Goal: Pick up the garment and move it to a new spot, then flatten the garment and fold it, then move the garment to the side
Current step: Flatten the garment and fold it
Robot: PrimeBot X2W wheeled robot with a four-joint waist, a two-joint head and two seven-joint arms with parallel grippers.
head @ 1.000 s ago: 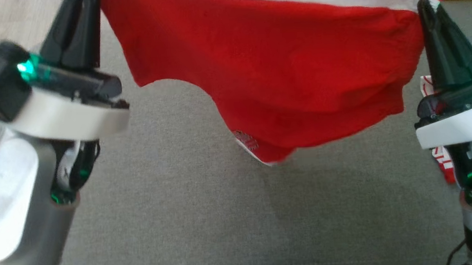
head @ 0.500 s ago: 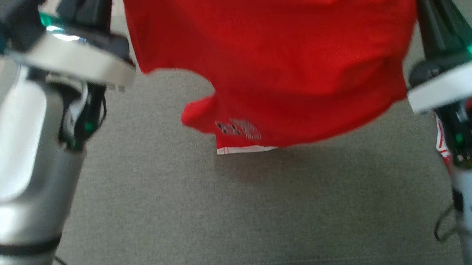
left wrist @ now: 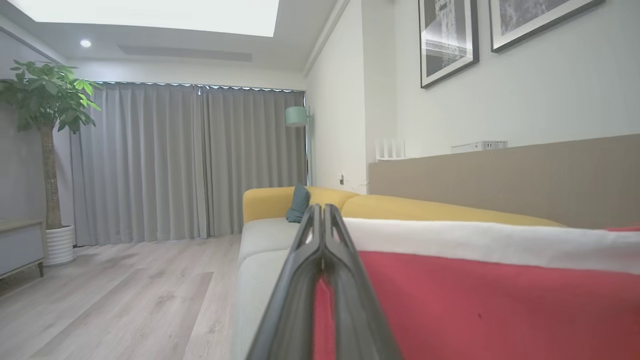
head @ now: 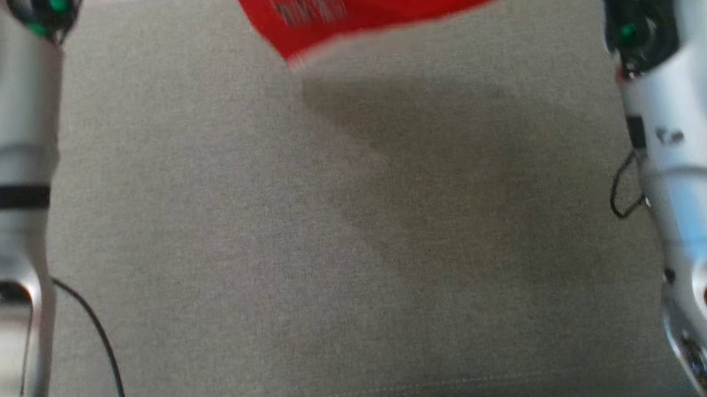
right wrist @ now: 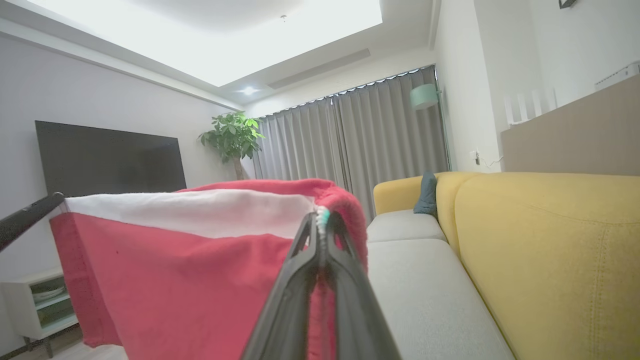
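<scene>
Mid-carry: left gripper (left wrist: 322, 209) and right gripper (right wrist: 320, 216) pinch the garment (head: 378, 3) at twelve o'clock. Next, I'd say, lay it flat on the cushion (head: 331, 236).

I see the grey sofa seat (head: 307, 238) bare across its middle, wide room to pass. My left forearm (head: 1, 152) and right forearm (head: 687, 141) hem the edges; a black cable (head: 113, 360) trails by the left. Red garment (head: 378, 6) hangs across the top, pinched between left pincer (left wrist: 322, 207) and right pincer (right wrist: 321, 216). Yellow backrest (right wrist: 550, 240) walls one side, teal cushion (left wrist: 299, 204) at far end.
</scene>
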